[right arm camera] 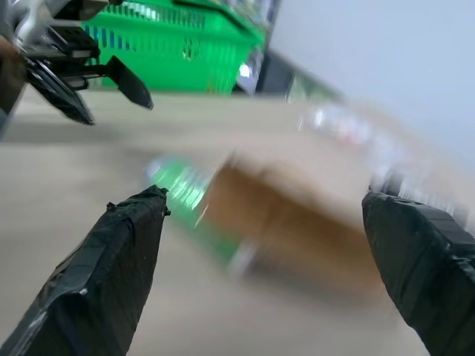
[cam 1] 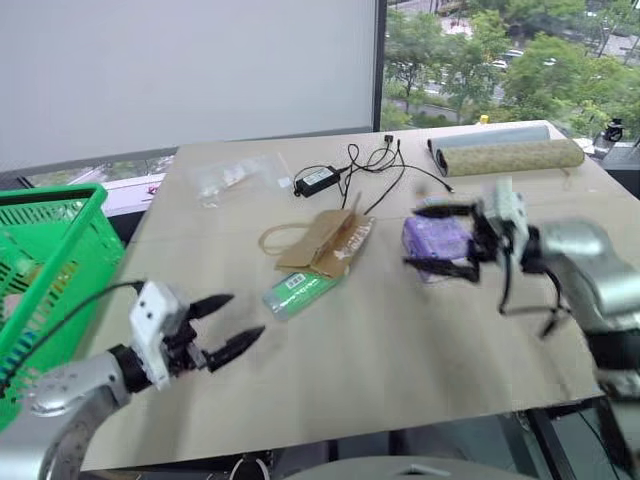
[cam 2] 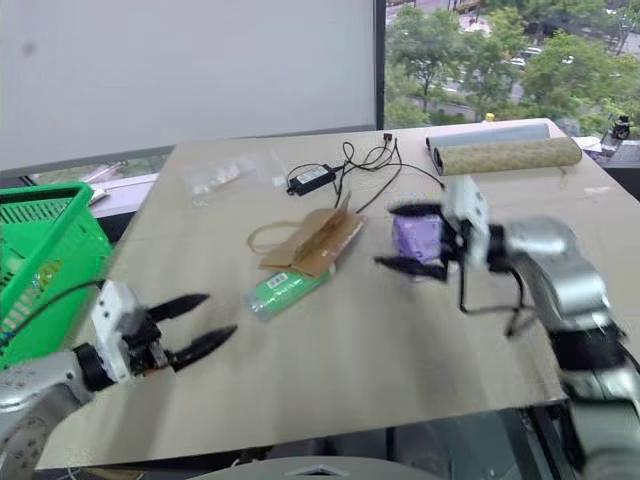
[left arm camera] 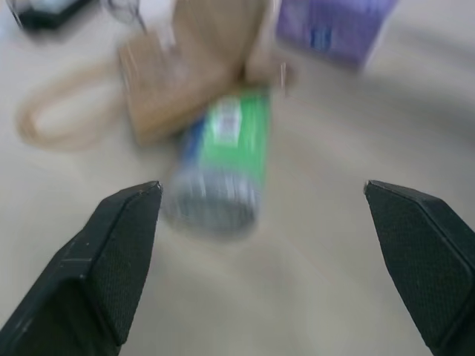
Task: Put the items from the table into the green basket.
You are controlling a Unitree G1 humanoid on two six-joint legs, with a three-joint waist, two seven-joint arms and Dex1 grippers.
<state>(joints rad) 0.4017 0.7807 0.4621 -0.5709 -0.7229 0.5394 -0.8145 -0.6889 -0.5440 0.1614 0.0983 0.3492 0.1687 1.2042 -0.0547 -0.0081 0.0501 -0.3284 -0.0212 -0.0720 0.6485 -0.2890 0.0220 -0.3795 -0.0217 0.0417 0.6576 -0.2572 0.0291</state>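
Beige and broad, the bench (cam 1: 420, 350) is seen before a window with trees and a pale screen. Both pincers are spread wide and nothing is held or touched by either. The left pincer (cam 1: 228, 325) is raised over the near edge of the bench, with the green packet (cam 1: 297, 291) lying ahead of its fingertips and slightly to their right, clear of them. The long axis of that packet is laid flat, running diagonally from the left pincer's side up toward the brown paper bag (cam 1: 326, 240), whose edge it meets. The right pincer (cam 1: 440, 238) is turned sideways toward the robot's left, and the purple-and-white tissue pack (cam 1: 434, 238) is seen between or just behind its fingers; contact cannot be told. The green basket (cam 1: 48, 262) stands off the bench, to the outer side of the left pincer. In the right wrist view the basket and the other pincer (right arm camera: 111, 93) are shown beyond the packet; in the left wrist view the packet's white barcode label (left arm camera: 227, 124) is shown.
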